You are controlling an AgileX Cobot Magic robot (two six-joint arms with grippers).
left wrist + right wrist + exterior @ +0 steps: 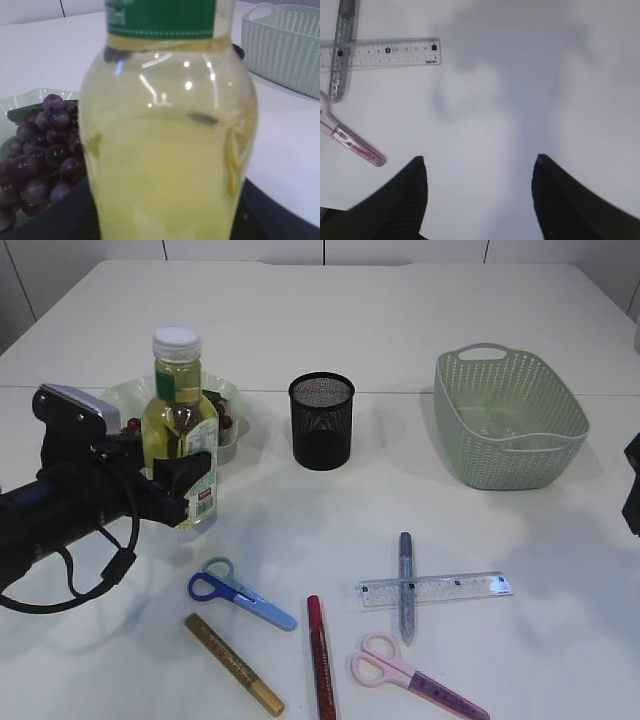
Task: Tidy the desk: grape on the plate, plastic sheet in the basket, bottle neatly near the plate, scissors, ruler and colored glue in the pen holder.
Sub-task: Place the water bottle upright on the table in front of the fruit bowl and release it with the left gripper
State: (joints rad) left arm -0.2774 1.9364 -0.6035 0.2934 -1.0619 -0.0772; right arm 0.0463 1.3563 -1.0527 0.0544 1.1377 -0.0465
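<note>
Two arms on this rig, and from the exterior view we mostly see the left gripper (185,485) wrapped around the bottle (181,425) of yellowish liquid, which is held upright in the air just in front of the plate (128,398) at the left. The black mesh pen holder (321,421) sits mid-table with the green basket (509,418) well off to its right. Down front we've got blue scissors (240,593), a gold glue pen (233,663), a red glue pen (321,657), pink scissors (417,676), and a clear ruler (435,588) lying across a silver glue pen (405,586). Left wrist view: the bottle fills the frame, dark fingers (60,220) clamped on either side of it, grapes (42,150) on the plate behind. Right wrist view: the right gripper (479,192) hangs over bare table with fingers spread apart, holding nothing, ruler and pink scissors up at the left.
</note>
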